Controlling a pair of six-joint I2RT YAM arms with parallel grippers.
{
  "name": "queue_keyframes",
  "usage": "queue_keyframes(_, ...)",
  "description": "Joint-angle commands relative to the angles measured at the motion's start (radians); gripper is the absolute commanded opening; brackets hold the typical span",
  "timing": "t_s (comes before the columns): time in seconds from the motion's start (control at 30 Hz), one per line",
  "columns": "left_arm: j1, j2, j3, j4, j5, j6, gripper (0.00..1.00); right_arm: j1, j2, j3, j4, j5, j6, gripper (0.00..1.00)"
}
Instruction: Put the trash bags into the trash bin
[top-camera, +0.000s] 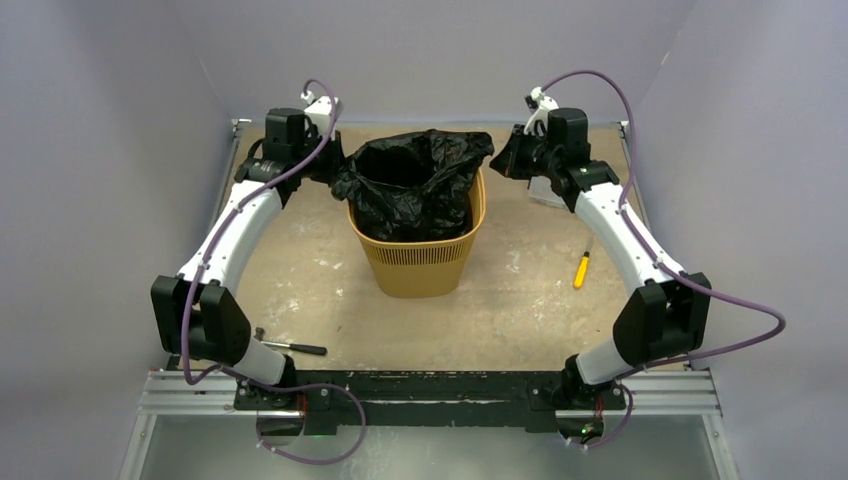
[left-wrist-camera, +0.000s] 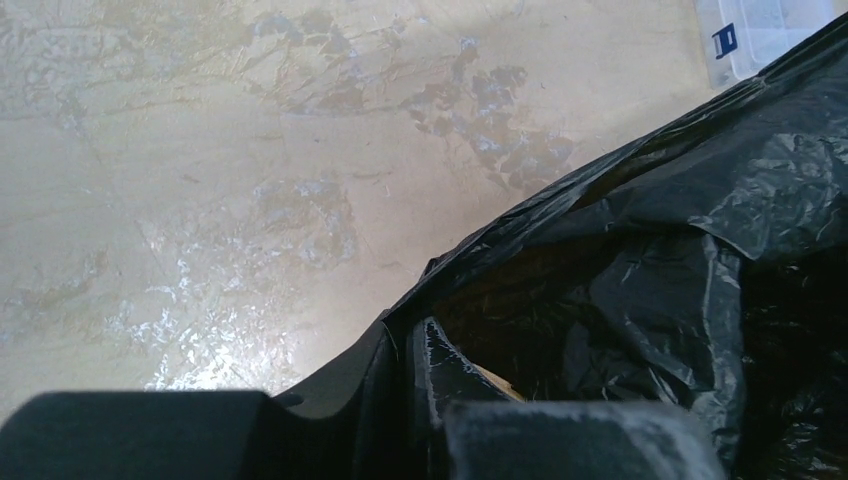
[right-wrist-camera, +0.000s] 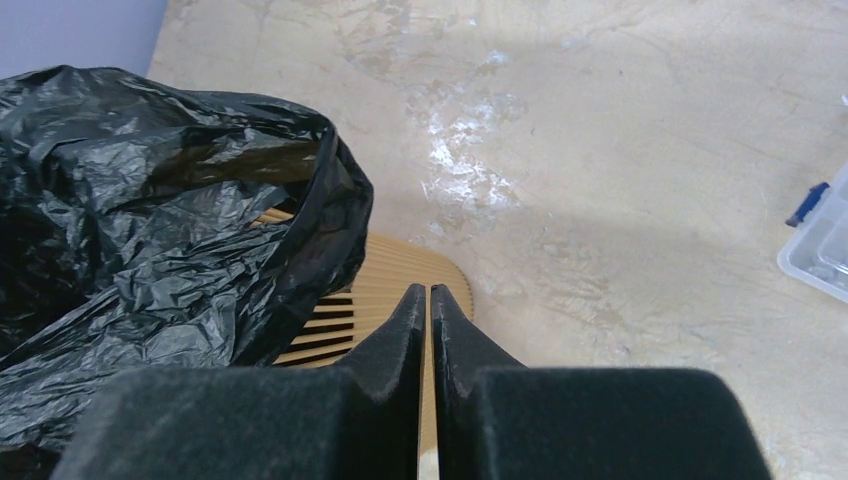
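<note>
Draping the bin (top-camera: 415, 262), the bag (top-camera: 410, 185) half-hides the left tool (left-wrist-camera: 358, 420) pinching it; right tool (right-wrist-camera: 429, 300) pressed together.

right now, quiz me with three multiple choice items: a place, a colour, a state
1. The yellow-handled tool lies where, from the trash bin? A) inside it B) on the table to its right C) to its left
2. What colour is the trash bag? A) white B) black C) blue
3. How is the right hand? A) wide open B) shut on the bag C) shut, empty
Answers: 1 B: it lies on the table right of the bin. 2 B: glossy black film. 3 C: its fingers meet, nothing between.
</note>
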Motion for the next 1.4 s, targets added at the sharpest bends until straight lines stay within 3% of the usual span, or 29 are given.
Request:
queue_keyframes(0.0, 0.008, -0.055, 0.046, 0.015, -0.011, -0.008, 0.13, -0.002, -0.047, 0.018, -0.018, 0.100, -0.026, 0.10)
queue_keyframes(0.13, 0.010, -0.067, 0.108, -0.014, -0.065, -0.015, 0.36, -0.003, -0.126, 0.009, 0.007, 0.220, 0.008, 0.23)
queue_keyframes(0.27, 0.010, -0.076, 0.150, -0.032, -0.091, -0.031, 0.52, -0.003, -0.231, -0.048, 0.074, 0.271, 0.054, 0.37)
queue_keyframes(0.37, 0.010, -0.093, 0.163, -0.034, -0.147, -0.055, 0.58, -0.003, -0.290, -0.080, 0.107, 0.250, 0.079, 0.45)
queue_keyframes(0.47, 0.010, -0.102, 0.184, -0.047, -0.188, -0.085, 0.68, -0.002, -0.331, -0.105, 0.147, 0.126, 0.119, 0.50)
queue_keyframes(0.7, 0.010, -0.121, 0.238, -0.088, -0.261, -0.113, 0.75, -0.002, -0.349, -0.139, 0.236, -0.133, 0.221, 0.56)
queue_keyframes(0.83, 0.009, -0.156, 0.228, -0.082, -0.281, -0.134, 0.76, 0.005, -0.313, -0.103, 0.186, -0.202, 0.213, 0.55)
queue_keyframes(1.03, 0.010, -0.231, 0.171, -0.051, -0.208, -0.192, 0.80, 0.052, -0.280, -0.048, 0.103, -0.179, 0.157, 0.56)
queue_keyframes(1.23, 0.010, -0.308, 0.101, -0.123, -0.189, -0.235, 0.80, 0.194, -0.234, 0.045, 0.003, 0.027, 0.115, 0.56)
queue_keyframes(1.37, 0.010, -0.374, 0.064, -0.159, -0.199, -0.253, 0.74, 0.222, -0.226, 0.058, -0.014, 0.135, 0.133, 0.56)
